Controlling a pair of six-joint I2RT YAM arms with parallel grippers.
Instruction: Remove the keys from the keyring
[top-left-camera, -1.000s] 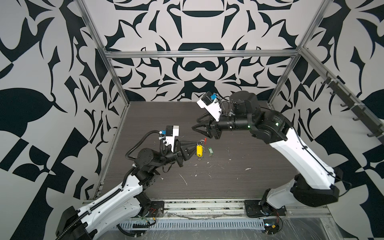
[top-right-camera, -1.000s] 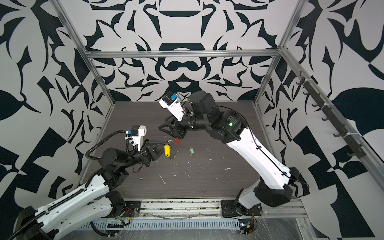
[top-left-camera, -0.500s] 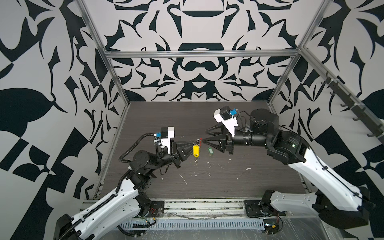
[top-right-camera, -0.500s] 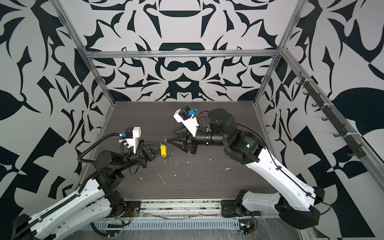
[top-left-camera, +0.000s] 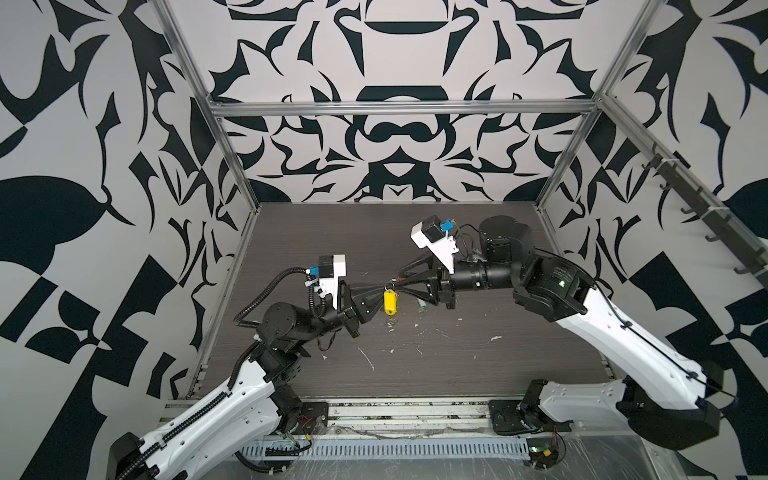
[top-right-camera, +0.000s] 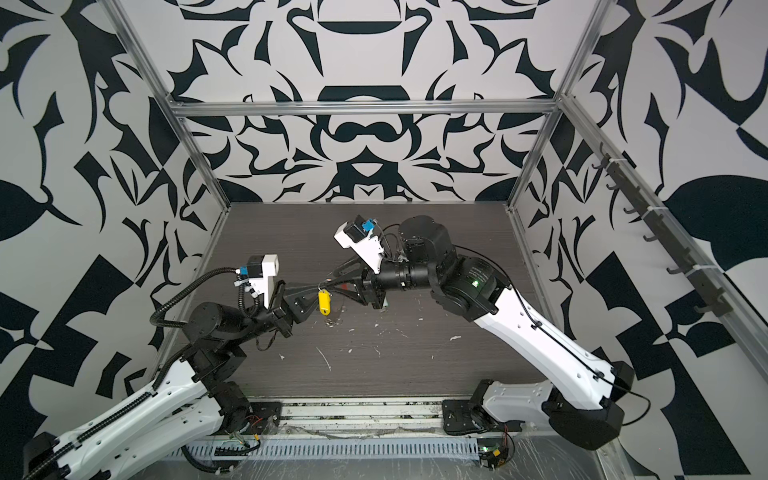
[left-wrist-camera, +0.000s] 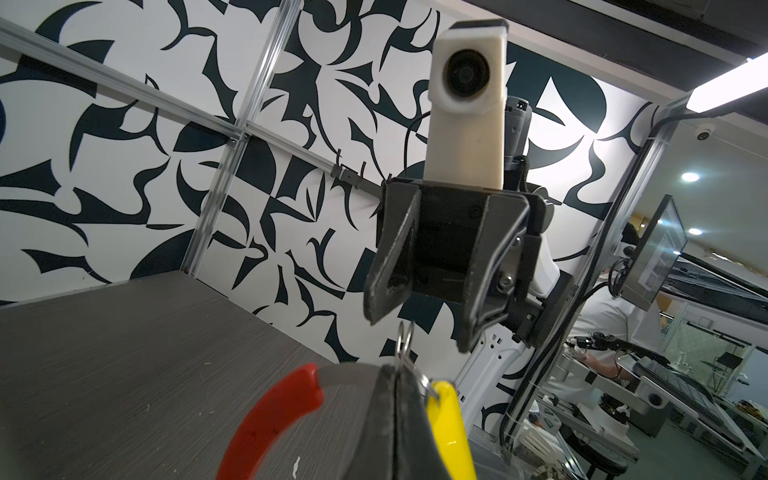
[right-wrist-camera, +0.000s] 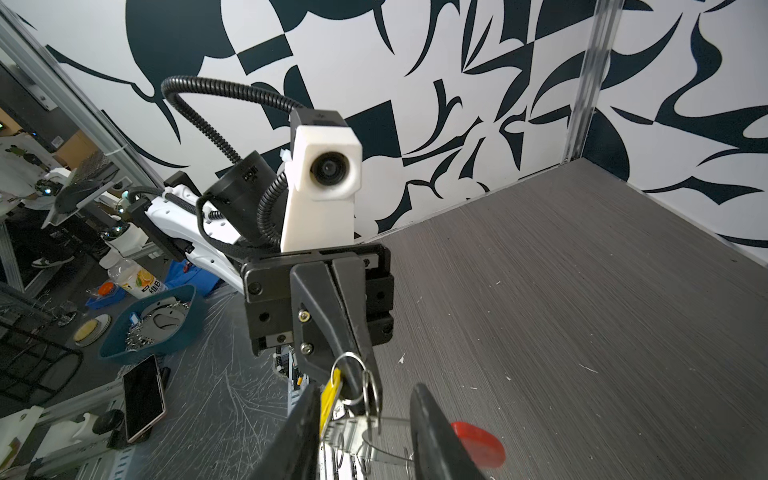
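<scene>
Above the table (top-left-camera: 457, 365), right claw (left-wrist-camera: 419, 334), apart, has neared left claw (right-wrist-camera: 358, 376) clamping keyring (left-wrist-camera: 345, 376).

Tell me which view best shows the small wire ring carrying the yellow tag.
Right wrist view: the wire ring is close up there, with its open loop visible. The left wrist view shows it only edge-on. In both top views it is a tiny glint above the yellow tag.

Dark woodgrain table (top-left-camera: 519, 365) with scattered white flecks (top-left-camera: 369, 360)
</scene>
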